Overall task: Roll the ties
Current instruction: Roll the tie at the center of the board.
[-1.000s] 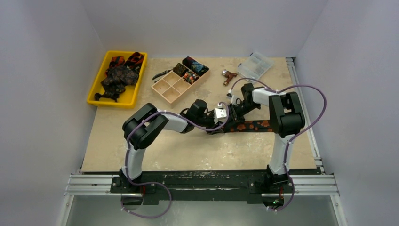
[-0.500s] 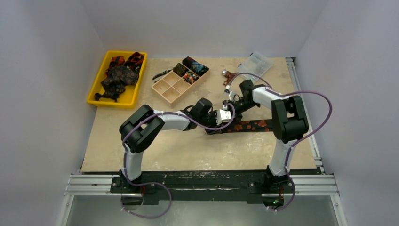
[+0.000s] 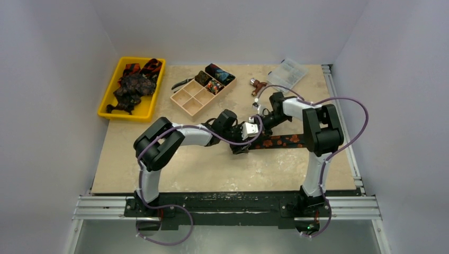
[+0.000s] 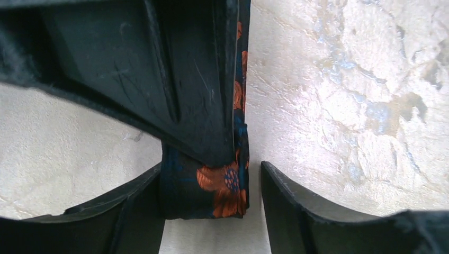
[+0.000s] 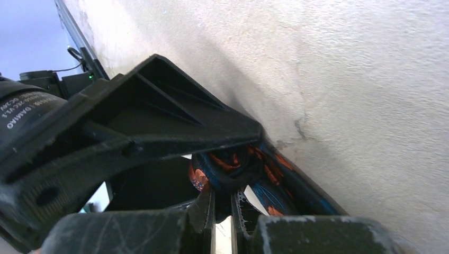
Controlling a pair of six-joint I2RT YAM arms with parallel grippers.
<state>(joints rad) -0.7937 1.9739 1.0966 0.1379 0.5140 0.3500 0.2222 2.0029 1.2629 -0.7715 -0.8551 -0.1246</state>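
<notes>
The tie (image 3: 278,141) lies along the bench (image 3: 212,169), its left end rolled. We pinch that roll in the right tool (image 5: 222,211); the left tool (image 4: 209,177) straddles it, fingers parted. It looks soft and slippery, so we would hold the core.

Reference item: compartment box (image 3: 186,101), beige, quantity one. Four empty compartments show at its near-left end. Its far-right end holds rolled ties (image 3: 214,85), at least three; the exact count is not resolvable. Left of the box: one yellow tray (image 3: 124,117) containing a heap of loose ties (image 3: 132,84), number not countable. Near-right of the box: one tie (image 3: 280,141) lying along the table. Just beside the box's far-left side: one dark hand tool (image 3: 182,83). Right of the box: one small reddish item (image 3: 258,84) and one clear plastic case (image 3: 287,73). Nearer than the box: two arms, left arm (image 3: 174,138) and right arm (image 3: 320,129). Purple cables: two, one per arm (image 3: 233,142) (image 3: 361,114).
</notes>
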